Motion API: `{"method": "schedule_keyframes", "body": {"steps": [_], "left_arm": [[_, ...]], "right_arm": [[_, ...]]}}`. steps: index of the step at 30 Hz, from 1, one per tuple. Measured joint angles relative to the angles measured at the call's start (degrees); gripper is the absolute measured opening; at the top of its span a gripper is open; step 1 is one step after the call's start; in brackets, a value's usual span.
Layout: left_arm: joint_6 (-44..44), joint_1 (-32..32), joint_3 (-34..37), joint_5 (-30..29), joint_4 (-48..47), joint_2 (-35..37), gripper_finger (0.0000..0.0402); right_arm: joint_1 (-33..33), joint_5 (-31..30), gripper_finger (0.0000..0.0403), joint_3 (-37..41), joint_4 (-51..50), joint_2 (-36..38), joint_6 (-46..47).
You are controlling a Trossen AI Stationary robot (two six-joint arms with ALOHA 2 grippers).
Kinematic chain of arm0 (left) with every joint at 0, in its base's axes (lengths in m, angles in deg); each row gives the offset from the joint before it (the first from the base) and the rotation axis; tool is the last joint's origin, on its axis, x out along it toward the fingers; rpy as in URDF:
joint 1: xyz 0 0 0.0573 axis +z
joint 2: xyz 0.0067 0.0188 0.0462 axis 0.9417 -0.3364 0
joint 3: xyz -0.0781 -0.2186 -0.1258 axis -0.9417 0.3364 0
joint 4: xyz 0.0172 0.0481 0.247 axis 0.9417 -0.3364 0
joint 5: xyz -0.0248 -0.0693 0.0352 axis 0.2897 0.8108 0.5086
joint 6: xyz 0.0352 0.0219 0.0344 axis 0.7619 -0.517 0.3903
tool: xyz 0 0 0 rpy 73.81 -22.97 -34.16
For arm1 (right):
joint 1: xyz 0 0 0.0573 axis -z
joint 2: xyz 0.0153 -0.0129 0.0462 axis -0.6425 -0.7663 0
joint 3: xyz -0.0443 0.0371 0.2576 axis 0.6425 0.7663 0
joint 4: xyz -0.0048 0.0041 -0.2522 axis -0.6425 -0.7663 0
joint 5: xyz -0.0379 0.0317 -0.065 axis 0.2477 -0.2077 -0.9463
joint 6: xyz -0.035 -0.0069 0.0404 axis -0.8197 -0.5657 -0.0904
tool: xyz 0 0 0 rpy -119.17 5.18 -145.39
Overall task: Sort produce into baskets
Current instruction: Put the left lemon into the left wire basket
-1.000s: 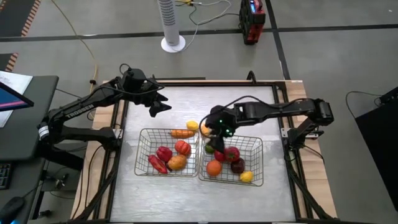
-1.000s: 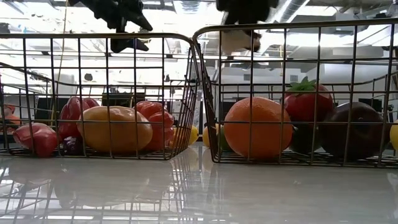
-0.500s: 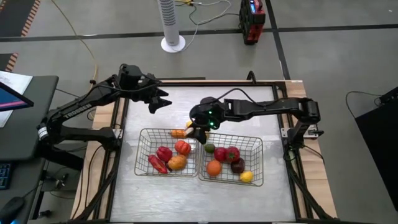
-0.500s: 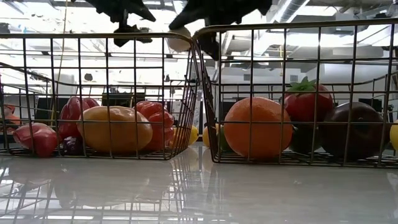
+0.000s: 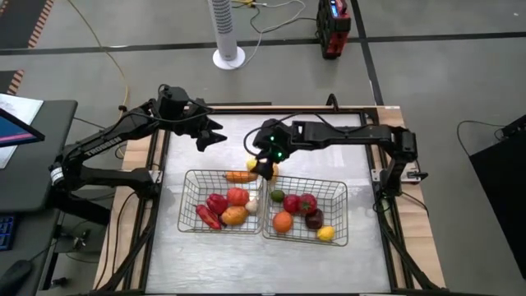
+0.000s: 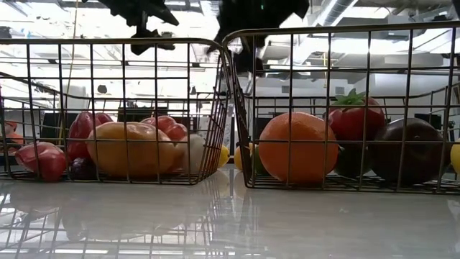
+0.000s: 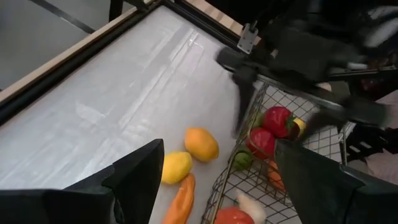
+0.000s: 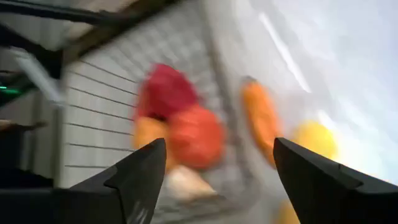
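From above, the right tool [image 5: 265, 167] hangs open over the loose lemon [image 5: 251, 164] and carrot [image 5: 241, 176] behind the left basket [image 5: 187, 205], likely choosing one. The right basket [image 5: 339, 215] holds fruit. The left tool [image 7: 214, 180], waiting, is open above the tabletop [image 7: 124, 93].

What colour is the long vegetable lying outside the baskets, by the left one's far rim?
Orange. The carrot shows best in the high view.

right gripper [image 5: 265, 167] spread, left gripper [image 5: 207, 137] spread
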Motion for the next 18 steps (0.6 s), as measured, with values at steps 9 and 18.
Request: {"method": "schedule_keyframes", "body": {"steps": [9, 18], "left_arm": [[0.02, -0.06, 0.01, -0.04, 0.64, 0.67, 0.0292], [-0.02, -2.61, 0.01, -4.15, 0.44, 3.22, 0.0292]], "right_arm": [[4.17, -7.12, 0.0307, 6.47, 1.07, -0.39, -5.99], [5.64, -7.28, 0.0307, 14.78, 12.73, -3.65, -4.16]]}}
